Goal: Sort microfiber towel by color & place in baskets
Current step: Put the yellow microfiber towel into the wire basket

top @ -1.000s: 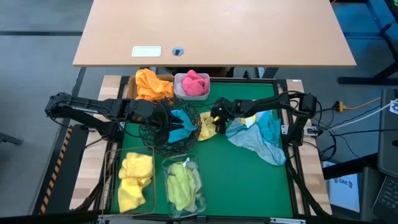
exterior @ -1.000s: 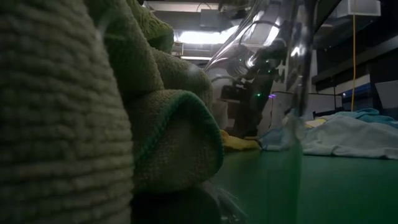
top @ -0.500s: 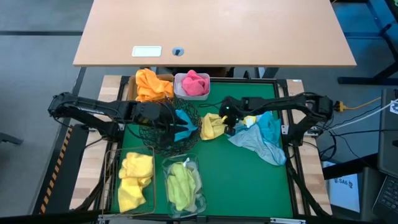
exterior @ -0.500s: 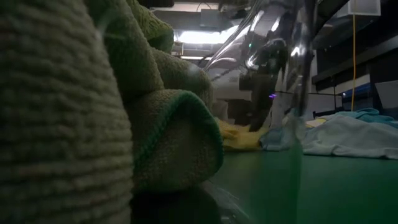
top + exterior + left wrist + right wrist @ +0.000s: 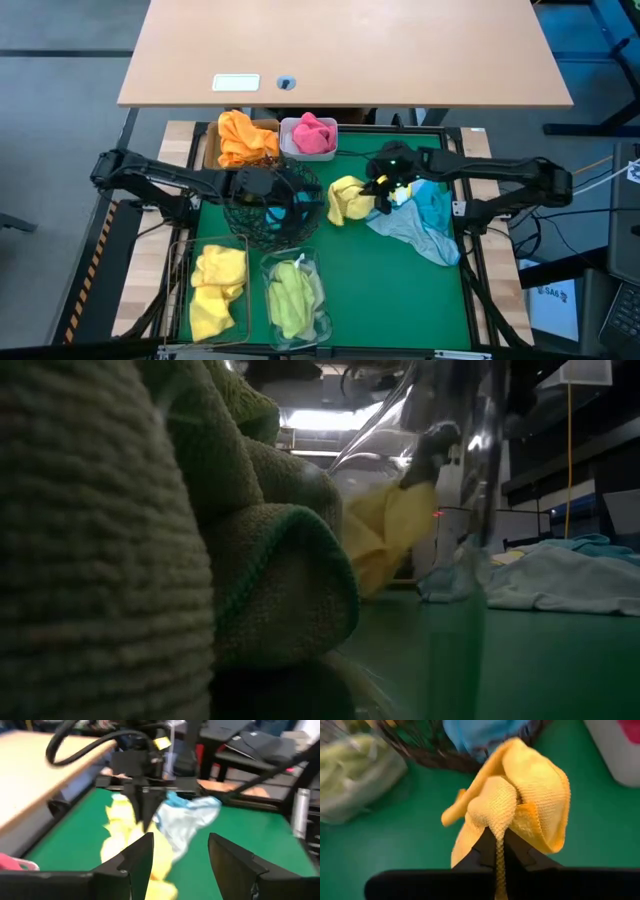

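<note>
Green matting [image 5: 400, 290] covers the work table, with a bare wooden desk [image 5: 340, 50] beyond it. Right gripper [image 5: 383, 192], raised over the mat's middle, has its jaws pinched tight on a yellow towel [image 5: 349, 200] that hangs from them clear of the surface; the right wrist view shows the cloth bunched between the 2 fingers. Left gripper [image 5: 262, 190] sits above the black mesh bowl [image 5: 243, 215], jaws spread and holding nothing, with a blue towel [image 5: 292, 203] lying inside the bowl. Loose light blue towels [image 5: 420, 225] lie heaped on the mat beside the right gripper. Orange towels [image 5: 243, 137] fill the tan box, a pink towel [image 5: 312, 134] the white tub [image 5: 288, 128], yellow towels [image 5: 217, 283] the wire basket, and green towels [image 5: 290, 292] the clear tub [image 5: 318, 325].
</note>
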Motion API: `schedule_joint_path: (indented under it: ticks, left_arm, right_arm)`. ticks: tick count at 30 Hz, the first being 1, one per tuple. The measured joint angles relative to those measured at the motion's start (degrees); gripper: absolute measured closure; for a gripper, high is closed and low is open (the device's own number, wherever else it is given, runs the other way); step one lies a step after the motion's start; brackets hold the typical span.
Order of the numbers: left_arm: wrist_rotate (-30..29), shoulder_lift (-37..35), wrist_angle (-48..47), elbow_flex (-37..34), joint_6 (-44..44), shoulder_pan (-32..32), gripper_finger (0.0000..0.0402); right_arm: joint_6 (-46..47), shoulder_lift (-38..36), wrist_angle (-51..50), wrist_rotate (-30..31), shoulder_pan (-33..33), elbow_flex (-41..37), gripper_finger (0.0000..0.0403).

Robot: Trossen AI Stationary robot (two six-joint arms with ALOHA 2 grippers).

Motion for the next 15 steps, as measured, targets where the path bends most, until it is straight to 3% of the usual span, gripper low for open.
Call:
schedule_joint_path:
  ticks: [5,15]
  left_arm:
    - [-3.9,4.6,6.8,0.0,3.6,0.6,0.0219]
    - [-4.0,14.5,18.0,0.0,5.1,2.6,0.0219]
  right_arm:
    - [0.9,-4.2,0.6,-2.2,0.0,0.0,0.0396]
    - [2.2,-6.7,4.4,-8.7,0.0,0.1,0.0395]
